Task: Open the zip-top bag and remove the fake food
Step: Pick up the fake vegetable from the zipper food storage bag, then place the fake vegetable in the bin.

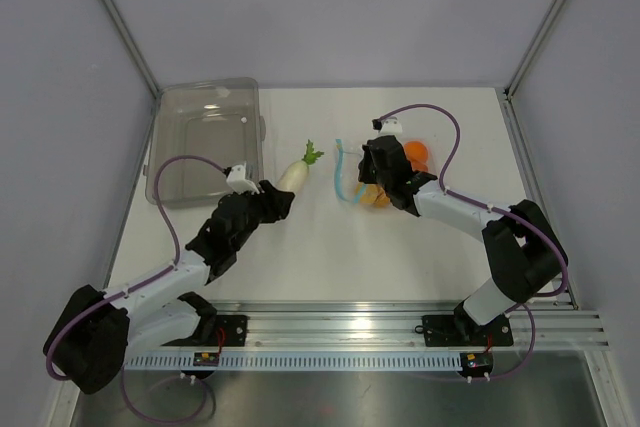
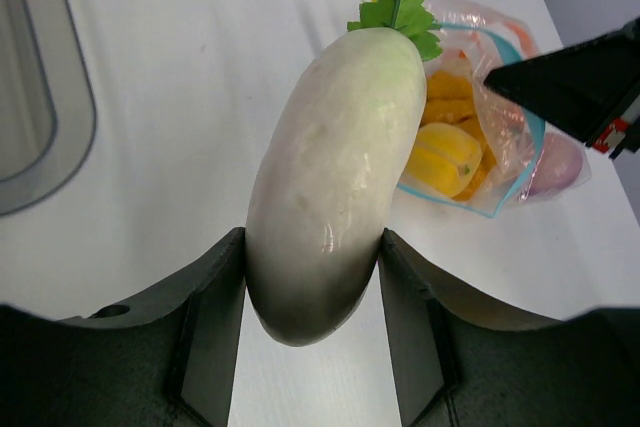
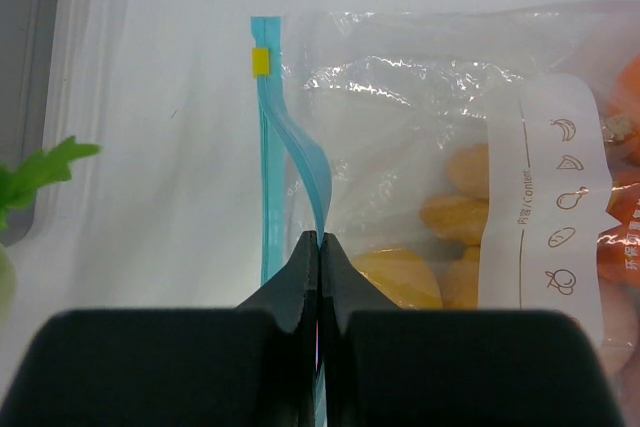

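- The left gripper [image 2: 312, 277] is clamping the white radish [image 2: 330, 167], just left of the zip-top bag [image 3: 420, 97]; it should be laying it well apart.
- The right gripper [image 3: 319, 252] is pinching the blue zip strip [image 3: 300, 162], steadying the mouth; yellow pieces [image 3: 455, 212] are lying inside.

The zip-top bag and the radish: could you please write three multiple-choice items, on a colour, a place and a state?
1. What colour is the zip strip of the zip-top bag? A red; B light blue; C black.
2. Where is the white radish? A inside the bag; B lying loose; C between the left jaws, outside the bag.
3. How do the right jaws stand? A wide open; B shut on the zip strip; C shut on the radish.
Answers: 1 B, blue in the right wrist view; 2 C, both jaws press its sides; 3 B, they meet on the strip.
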